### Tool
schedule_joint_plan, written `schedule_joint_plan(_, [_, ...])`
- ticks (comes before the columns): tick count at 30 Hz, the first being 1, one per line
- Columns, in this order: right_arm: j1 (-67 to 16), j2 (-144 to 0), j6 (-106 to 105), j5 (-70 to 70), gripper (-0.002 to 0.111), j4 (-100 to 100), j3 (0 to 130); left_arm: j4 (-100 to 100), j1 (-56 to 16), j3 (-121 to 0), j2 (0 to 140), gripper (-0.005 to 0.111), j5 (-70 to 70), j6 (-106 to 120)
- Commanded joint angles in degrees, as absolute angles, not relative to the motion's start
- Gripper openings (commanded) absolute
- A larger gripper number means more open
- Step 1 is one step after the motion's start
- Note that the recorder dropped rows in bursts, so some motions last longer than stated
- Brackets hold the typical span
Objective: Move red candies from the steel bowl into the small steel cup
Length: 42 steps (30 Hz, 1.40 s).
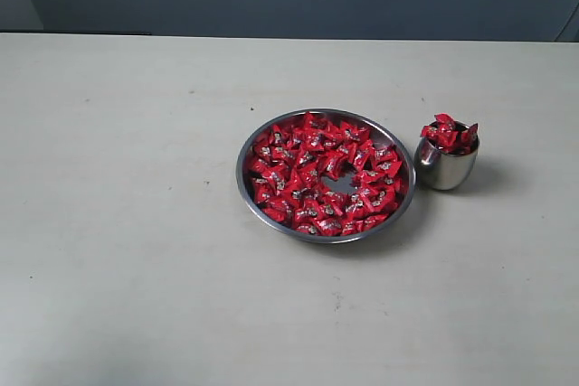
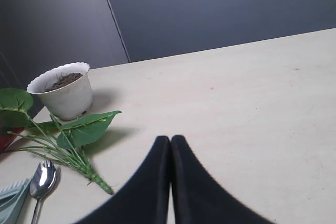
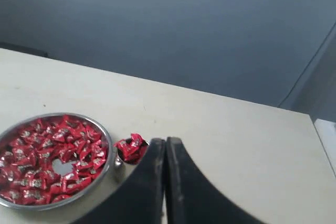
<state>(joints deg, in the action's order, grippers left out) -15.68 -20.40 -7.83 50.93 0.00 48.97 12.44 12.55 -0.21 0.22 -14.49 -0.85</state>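
Our left gripper (image 2: pixel 170 141) is closed — black fingers (image 2: pixel 151 182) meeting tip to tip. Our right gripper (image 3: pixel 166 142) is closed too, fingers (image 3: pixel 148 182) together.

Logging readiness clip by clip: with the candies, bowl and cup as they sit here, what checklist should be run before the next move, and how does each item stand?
1. Red candies available in the steel bowl: ok, plenty.
2. Small steel cup upright beside the bowl: ok.
3. Room in the cup: not ok, candies are heaped above its rim.
4. Right tool open for a pick: not ok, its jaws are shut with nothing between them.
5. Left tool away from the bowl: ok, it is shut and faces a white pot of soil.
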Motion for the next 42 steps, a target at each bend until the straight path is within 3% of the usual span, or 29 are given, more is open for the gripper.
schedule_joint_plan(1, [-15.36, -17.47, -5.41, 45.77, -0.001, -4.26, 41.31, 12.71, 12.39, 0.0, 0.0, 0.0, -13.86, -1.07])
schedule_joint_plan(9, [-6.73, -9.07, 0.32, 25.2, -0.001, -3.08, 16.94, 12.71, 12.39, 0.0, 0.0, 0.0, -13.86, -1.07])
schedule_joint_plan(15, [-4.69, -4.61, 0.32, 18.97, -0.001, -0.93, 5.3, 12.71, 12.39, 0.0, 0.0, 0.0, -13.86, -1.07])
schedule_joint_plan(42, [-4.69, 0.0, 0.44, 21.87, -0.001, 3.2, 0.0, 12.71, 12.39, 0.0, 0.0, 0.0, -13.86, -1.07])
